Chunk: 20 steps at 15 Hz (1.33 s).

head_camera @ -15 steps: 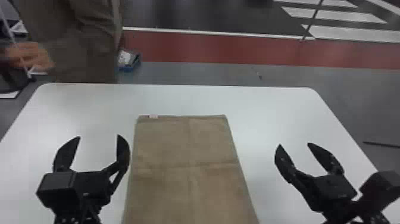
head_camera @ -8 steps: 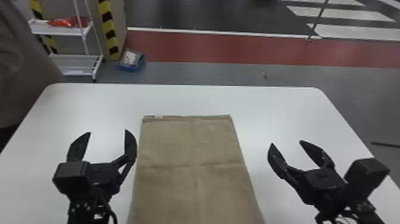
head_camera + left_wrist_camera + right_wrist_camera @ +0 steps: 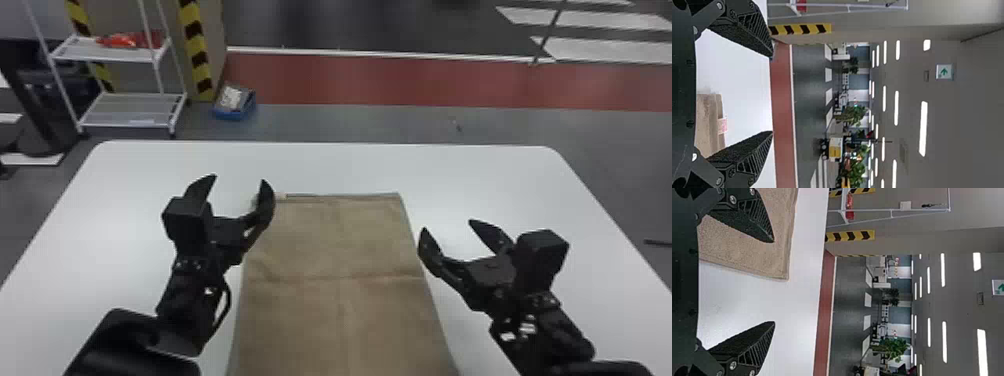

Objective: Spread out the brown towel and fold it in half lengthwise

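So the brown towel (image 3: 340,310) is laid out pretty flat on the white desk (image 3: 350,165), between the two arms, with a crease running across it and a fainter one lengthwise. A little pale tag (image 3: 280,196) can be spotted at its far edge, near the left corner. The left tool (image 3: 240,178) is held by that corner, fingers spread wide with nothing gripped. Same deal with the right tool (image 3: 448,225): it's kept near the towel's right edge, fingers well apart, no cloth pinched.
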Motion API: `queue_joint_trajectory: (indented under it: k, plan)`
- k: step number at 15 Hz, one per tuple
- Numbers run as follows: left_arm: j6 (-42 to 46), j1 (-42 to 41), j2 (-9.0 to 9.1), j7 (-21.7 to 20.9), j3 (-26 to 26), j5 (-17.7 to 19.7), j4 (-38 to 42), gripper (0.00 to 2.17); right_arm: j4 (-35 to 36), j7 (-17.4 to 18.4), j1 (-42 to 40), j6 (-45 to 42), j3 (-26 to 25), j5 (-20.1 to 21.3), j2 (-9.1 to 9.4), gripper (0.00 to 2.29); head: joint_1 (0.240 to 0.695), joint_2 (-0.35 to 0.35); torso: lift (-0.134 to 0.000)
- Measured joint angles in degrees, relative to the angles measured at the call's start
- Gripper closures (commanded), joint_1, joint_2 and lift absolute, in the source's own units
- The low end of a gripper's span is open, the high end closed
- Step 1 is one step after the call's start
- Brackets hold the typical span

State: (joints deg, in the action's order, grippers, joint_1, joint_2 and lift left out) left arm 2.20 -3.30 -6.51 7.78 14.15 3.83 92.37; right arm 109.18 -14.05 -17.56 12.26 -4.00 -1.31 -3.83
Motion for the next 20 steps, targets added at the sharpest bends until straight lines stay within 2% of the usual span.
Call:
queue_joint_trajectory:
  k: [5,9,13,20]
  plan:
    - [-7.2,6.4,0.26,-5.3,-0.2,2.1,-7.4,0.21,-0.5,-0.1,0.0,0.5,0.2,-0.5,0.0,0.15,0.695,-0.09,-0.123]
    - [-12.1,10.4,0.64,-5.9,-0.8,3.8,-12.0,0.21,0.0,-0.2,-0.1,0.7,0.3,-0.8,-0.22,0.15,0.695,-0.079,-0.123]
    - [-12.5,14.7,0.71,-7.8,-1.5,6.8,-18.7,0.22,0.2,-0.6,-0.4,0.3,0.5,-0.9,-0.42,0.15,0.695,-0.067,-0.123]
    - [-12.5,15.5,0.82,-12.9,-2.1,8.9,-19.9,0.28,0.2,-0.9,-0.5,-0.3,0.4,-0.9,-0.57,0.15,0.695,-0.08,-0.123]
